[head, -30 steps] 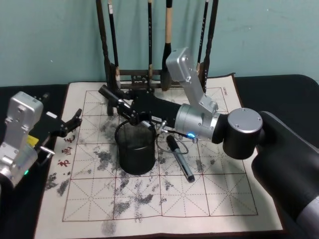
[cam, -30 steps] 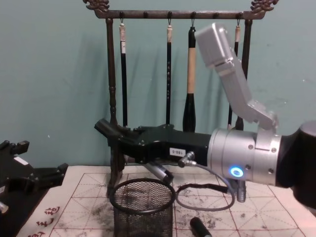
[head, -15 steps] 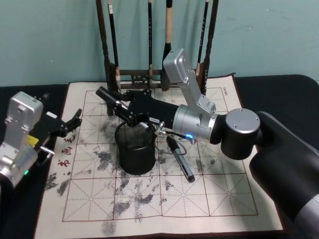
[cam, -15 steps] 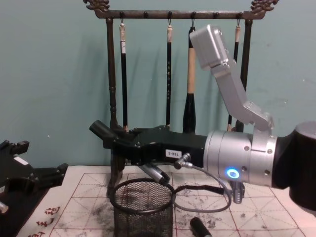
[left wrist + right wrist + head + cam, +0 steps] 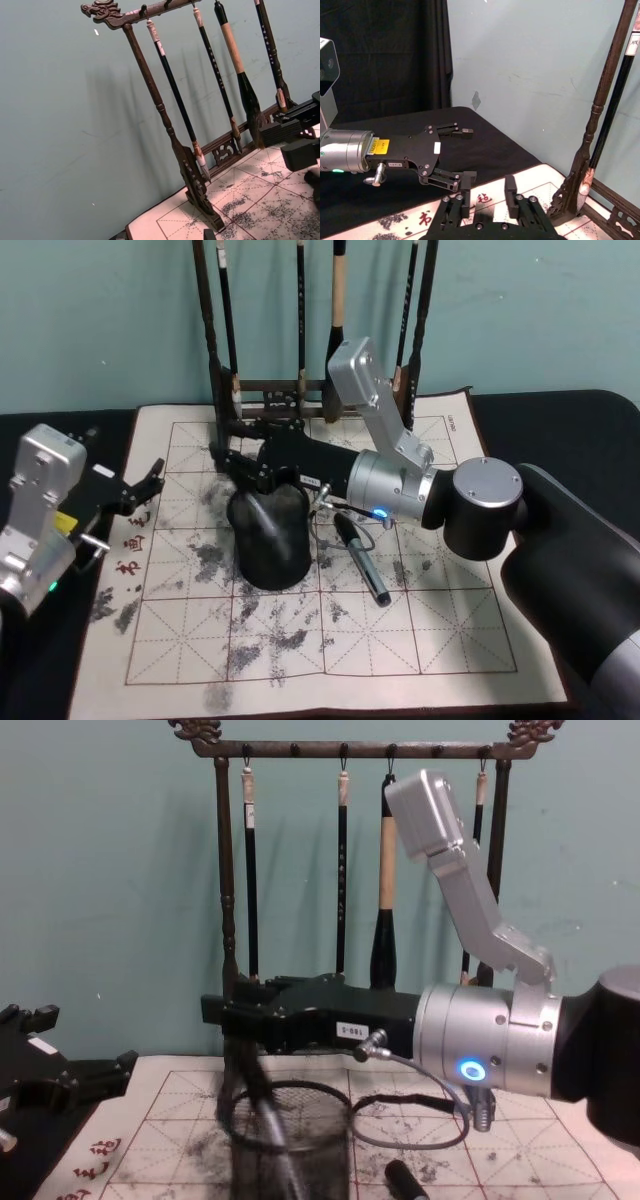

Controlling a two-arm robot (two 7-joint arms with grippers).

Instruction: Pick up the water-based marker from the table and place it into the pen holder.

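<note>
The right arm reaches across the table (image 5: 600,410) from the robot's right, its silver forearm lying level and its upper link angled up in front of the wooden brush rack (image 5: 225,870); the long black right gripper (image 5: 212,1010) points toward the robot's left and hovers just above the mouth of the pen holder (image 5: 270,560); in the right wrist view its two fingers (image 5: 510,189) stand spread, with nothing between them; directly below, the water-based marker (image 5: 268,1125) shows as a pale, smeared streak slanting down inside the mesh cup, free of the jaws, too blurred to tell whether it touches the bottom; the pen holder stands on the off-white calligraphy mat (image 5: 450,640), near its middle and in front of the rack, and its outline is smeared in the head view; a second dark marker (image 5: 360,560) lies flat on the mat just beside the holder on the robot's right, under the right forearm and apart from the cup; a thin cable (image 5: 410,1105) loops from the wrist above it; the left arm rests at the left edge of the table, bent back toward the body, and the left gripper (image 5: 140,485) is held level over the mat's edge, fingers parted and holding nothing, well apart from the holder
</note>
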